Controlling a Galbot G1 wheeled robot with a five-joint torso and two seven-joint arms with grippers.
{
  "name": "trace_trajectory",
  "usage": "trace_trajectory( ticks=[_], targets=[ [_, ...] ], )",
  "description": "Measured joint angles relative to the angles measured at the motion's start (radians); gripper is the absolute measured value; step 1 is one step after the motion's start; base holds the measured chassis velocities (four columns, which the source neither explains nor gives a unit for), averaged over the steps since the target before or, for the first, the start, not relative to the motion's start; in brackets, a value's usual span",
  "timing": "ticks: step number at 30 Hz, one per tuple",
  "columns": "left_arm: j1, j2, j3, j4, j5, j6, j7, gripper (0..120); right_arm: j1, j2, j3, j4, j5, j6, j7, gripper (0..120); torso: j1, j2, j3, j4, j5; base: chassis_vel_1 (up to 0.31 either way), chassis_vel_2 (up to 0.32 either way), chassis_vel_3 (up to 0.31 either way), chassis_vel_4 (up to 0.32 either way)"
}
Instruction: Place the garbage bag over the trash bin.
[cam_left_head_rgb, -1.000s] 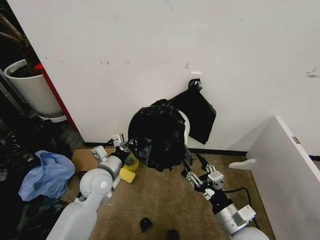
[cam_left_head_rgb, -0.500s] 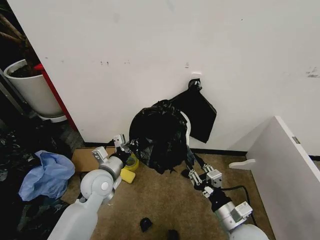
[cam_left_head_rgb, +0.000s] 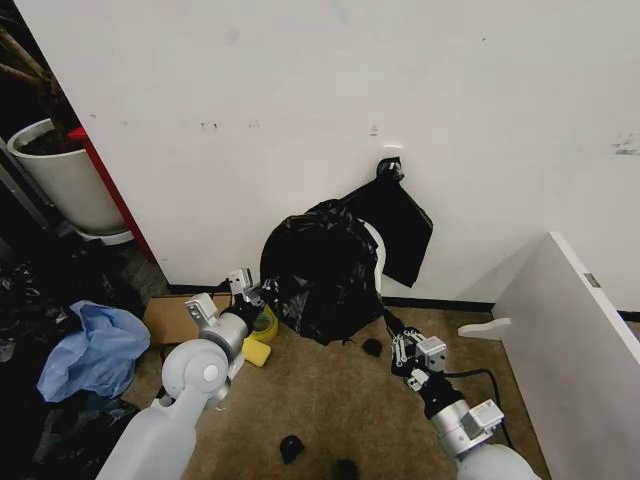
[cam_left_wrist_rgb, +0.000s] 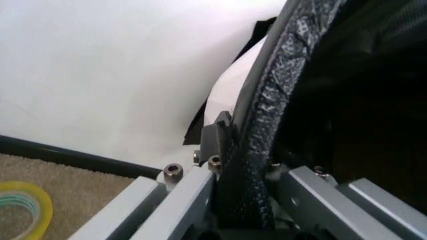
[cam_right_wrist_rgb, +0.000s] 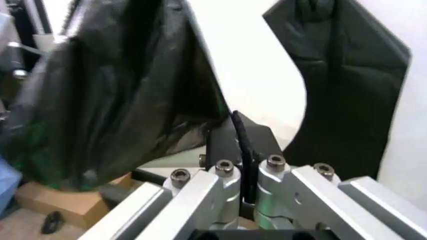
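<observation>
One garbage bag (cam_left_head_rgb: 318, 280); one trash bin (cam_left_head_rgb: 374, 243)

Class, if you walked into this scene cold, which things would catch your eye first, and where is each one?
First, the glossy garbage bag, draped over the trash bin at the foot of the white wall. Next, the two tools flanking it low down: the left tool at the bag's edge, the right tool just below and beside it. Behind, a flat black bag hangs on the wall.
</observation>
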Motion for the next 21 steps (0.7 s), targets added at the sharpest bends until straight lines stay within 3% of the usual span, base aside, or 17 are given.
trace_trajectory(
  ticks=[21],
  targets=[
    [0.054, 0.009, -0.016, -0.09, -0.065, 0.091, -0.024, 0, 0.142, 0.09, 0.006, -0.248, -0.157, 0.021, 0.048, 0, 0.0, 0.0, 0.0, 0.0001, 0.0, 0.0, 0.0, 0.0, 0.0]
  ],
)
